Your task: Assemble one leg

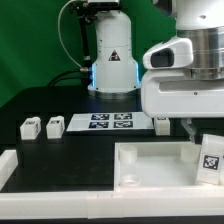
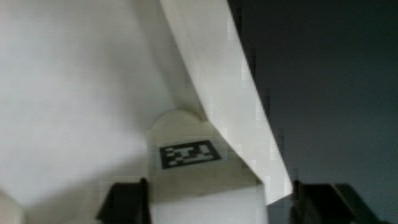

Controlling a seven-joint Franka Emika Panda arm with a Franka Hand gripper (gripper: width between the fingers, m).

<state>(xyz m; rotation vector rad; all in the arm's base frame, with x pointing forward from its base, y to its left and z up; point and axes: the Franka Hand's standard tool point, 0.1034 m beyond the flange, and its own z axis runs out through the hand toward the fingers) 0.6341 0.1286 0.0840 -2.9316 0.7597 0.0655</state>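
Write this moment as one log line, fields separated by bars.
gripper: closing on leg | leg above square piece | three legs beside marker board

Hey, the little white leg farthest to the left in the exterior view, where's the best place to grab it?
Probably the leftmost leg by its two side faces, coming straight down from above. It lies on its side, end towards the camera, apart from the neighbour leg, so the jaws look to have room on either side.
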